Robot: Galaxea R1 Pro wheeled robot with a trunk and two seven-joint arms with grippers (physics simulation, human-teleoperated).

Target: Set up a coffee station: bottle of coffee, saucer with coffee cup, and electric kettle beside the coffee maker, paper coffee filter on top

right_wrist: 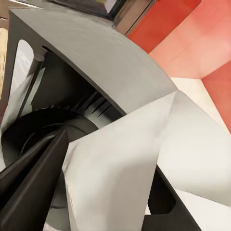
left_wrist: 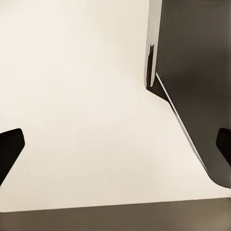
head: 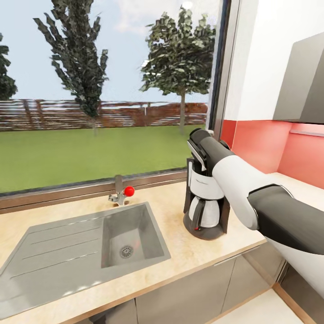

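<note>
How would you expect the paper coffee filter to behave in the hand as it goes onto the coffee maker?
The paper coffee filter is a thin creased sheet, so it is probably floppy and easily crumpled. It looks very light, so it may shift when released. The right hand is close over the coffee maker, whose upright body seems unlikely to tip.

Pale cream floor [left_wrist: 86, 96] seen over two dark fingertips [left_wrist: 9, 149] of the left gripper [left_wrist: 115, 151], one at each side edge, set wide apart with nothing between. Alongside, a tall dark grey panel [left_wrist: 192, 72] with a thin light edge, meeting the floor. Nearest the camera, a brown-grey band [left_wrist: 115, 219].
</note>
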